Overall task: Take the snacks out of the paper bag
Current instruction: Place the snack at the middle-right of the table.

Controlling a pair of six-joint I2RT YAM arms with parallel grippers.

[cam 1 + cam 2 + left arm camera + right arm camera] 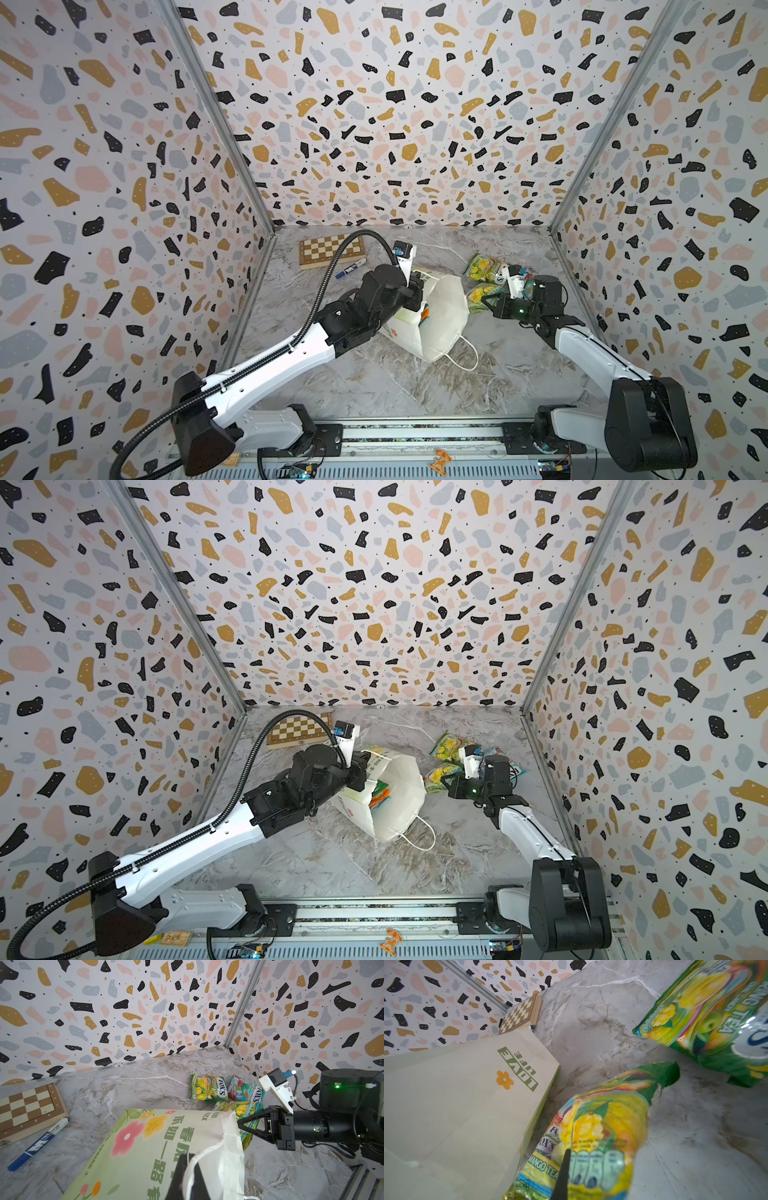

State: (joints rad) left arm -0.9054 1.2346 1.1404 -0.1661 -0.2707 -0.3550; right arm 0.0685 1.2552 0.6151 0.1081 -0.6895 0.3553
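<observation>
Mango-tea packet (pixel 602 1136), judged light, slick, crinkly, is pinched edgewise in right hand (pixel 241 1124) at paper bag (pixel 456 1095)'s three o'clock; left hand (pixel 415 301) clamps bag rim.

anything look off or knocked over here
The paper bag lies tipped on its side with its rim creased, a packet visible inside. The chessboard and marker at the back look unrelated to the snacks.

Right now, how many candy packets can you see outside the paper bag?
3, right of the paper bag: a spring tea packet at the back, a teal packet beside it, a mango tea packet nearest the bag. Others sit partly hidden inside.
</observation>
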